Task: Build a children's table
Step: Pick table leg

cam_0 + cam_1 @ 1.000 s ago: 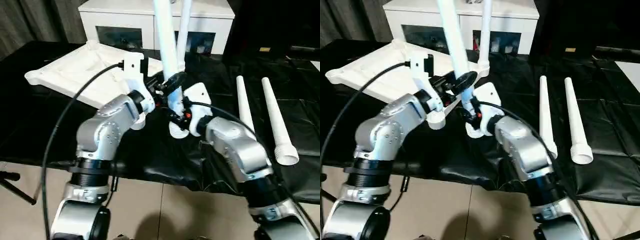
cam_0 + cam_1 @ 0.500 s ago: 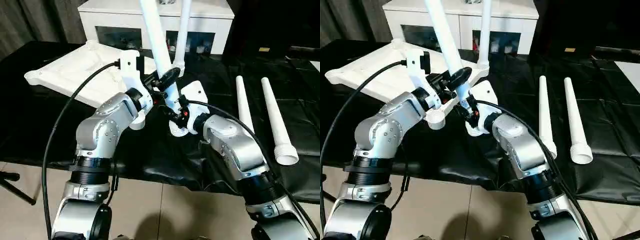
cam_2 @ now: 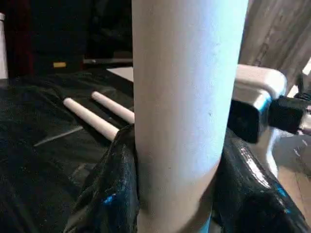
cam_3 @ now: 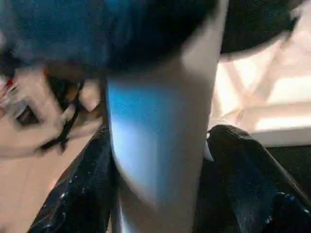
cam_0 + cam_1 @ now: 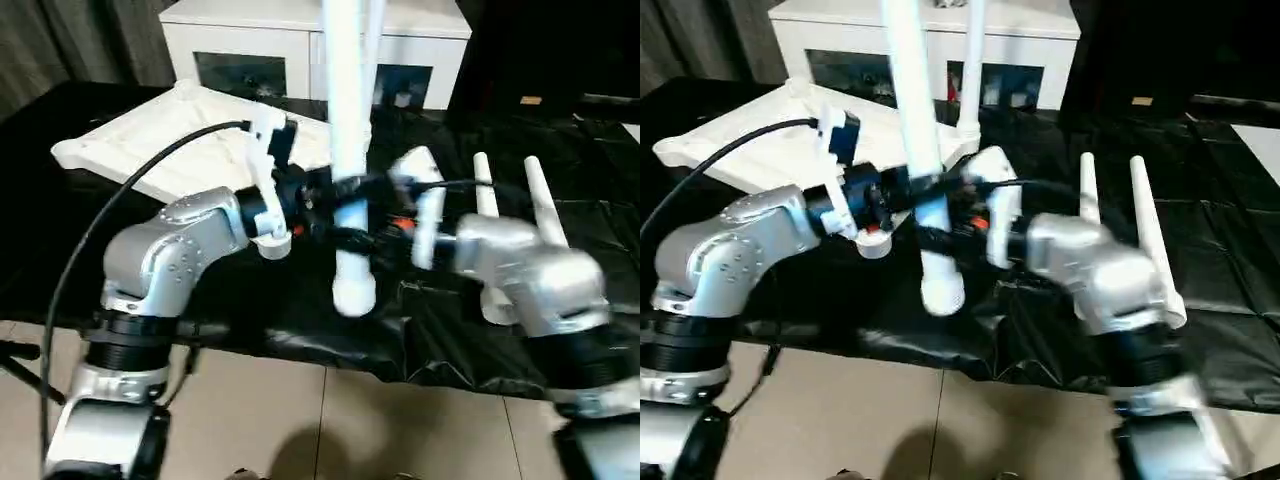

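Leg [image 5: 347, 120] stood near upright, wide end down, over the table's near edge, clamped between left gripper [image 5: 322, 205] and right gripper [image 5: 372, 222], with the tabletop [image 5: 170, 140] lying just left of it.

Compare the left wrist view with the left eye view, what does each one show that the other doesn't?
Left wrist alone: a close look at the left gripper's fingers pressed against both sides of the held leg.

Left eye alone: the tabletop lying underside up on the black cloth, a leg already standing in its far corner, the cabinet behind, both silver forearms, and the held leg's wide end hanging just above the cloth.

Both: the held leg, near upright, and two spare legs lying side by side on the cloth.
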